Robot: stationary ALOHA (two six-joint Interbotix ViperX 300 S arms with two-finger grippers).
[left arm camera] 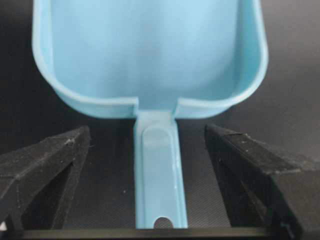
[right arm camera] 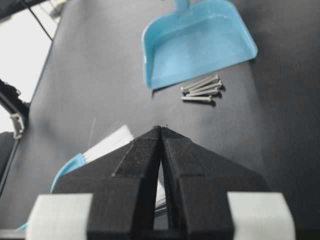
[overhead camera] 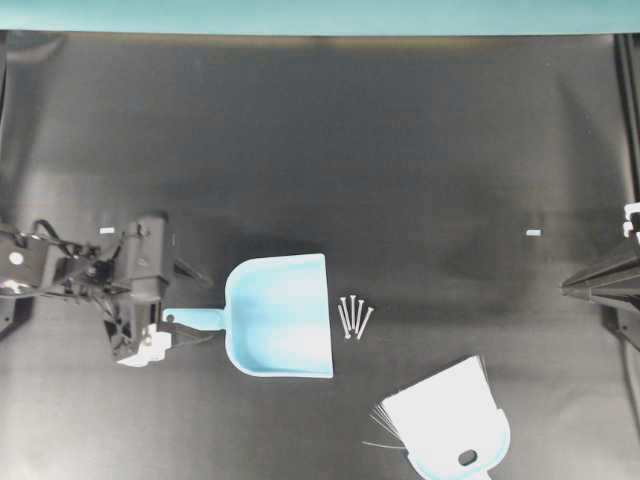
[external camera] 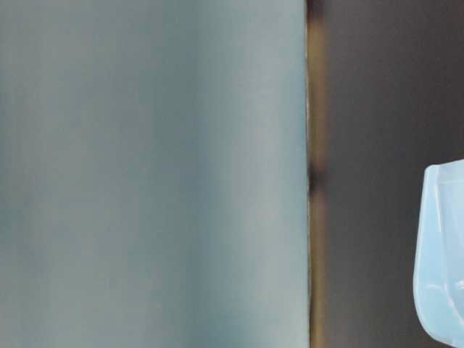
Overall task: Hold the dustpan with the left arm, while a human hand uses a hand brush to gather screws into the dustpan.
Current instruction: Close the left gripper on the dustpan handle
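The light blue dustpan (overhead camera: 280,315) lies flat on the black table, mouth to the right, handle (overhead camera: 195,318) to the left. My left gripper (overhead camera: 192,306) is open, one finger on each side of the handle and apart from it. In the left wrist view the handle (left arm camera: 157,170) runs between the fingers (left arm camera: 50,160) with gaps on both sides. Several silvery screws (overhead camera: 354,316) lie just right of the pan's mouth. The hand brush (overhead camera: 450,425) lies at the front right. My right gripper (overhead camera: 570,285) is shut and empty at the right edge. No human hand is in view.
Two small white tape marks (overhead camera: 107,230) (overhead camera: 533,232) are on the table. A teal wall (overhead camera: 320,15) runs along the back edge. The table-level view is mostly blurred teal, with a part of the dustpan (external camera: 442,261) at its right.
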